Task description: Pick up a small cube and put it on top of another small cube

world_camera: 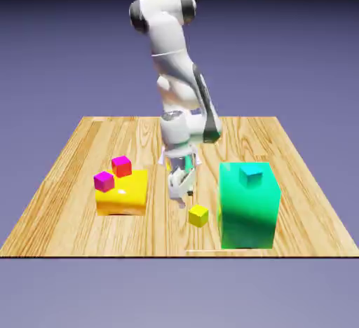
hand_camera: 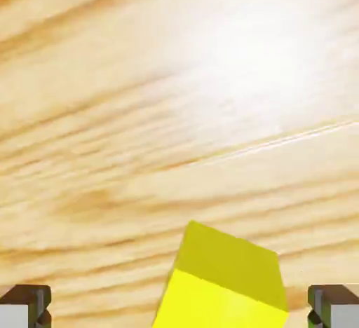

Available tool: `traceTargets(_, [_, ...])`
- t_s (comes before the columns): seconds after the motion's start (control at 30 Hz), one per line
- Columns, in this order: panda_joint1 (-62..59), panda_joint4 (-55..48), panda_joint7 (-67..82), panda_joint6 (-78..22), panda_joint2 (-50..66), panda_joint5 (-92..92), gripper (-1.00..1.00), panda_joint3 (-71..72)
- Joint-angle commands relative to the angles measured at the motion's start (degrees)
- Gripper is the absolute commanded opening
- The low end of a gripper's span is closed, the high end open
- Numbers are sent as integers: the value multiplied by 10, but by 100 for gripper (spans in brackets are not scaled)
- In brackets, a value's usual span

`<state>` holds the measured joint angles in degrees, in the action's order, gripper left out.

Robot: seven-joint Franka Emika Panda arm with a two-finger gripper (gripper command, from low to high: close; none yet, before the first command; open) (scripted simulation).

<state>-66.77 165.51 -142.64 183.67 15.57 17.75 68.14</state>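
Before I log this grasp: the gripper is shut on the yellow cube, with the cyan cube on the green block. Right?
Not quite. The gripper is open, not shut on the yellow cube: the hand view shows its fingertips wide apart, clear of the cube on either side. The cyan cube does sit on the green block.

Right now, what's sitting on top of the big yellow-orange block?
Two small cubes rest on the yellow-orange block: a red cube toward the back and a magenta cube nearer its front-left corner. The block's far side is hidden.
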Motion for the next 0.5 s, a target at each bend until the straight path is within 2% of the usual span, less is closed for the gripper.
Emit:
traceTargets(0.0, [-17,1,-25,2,12,4,0,17])
traceTargets(0.13, [-55,4,-82,8,39,14,0,56])
traceTargets(0.47, [152,-43,-53,97,141,21,0,-144])
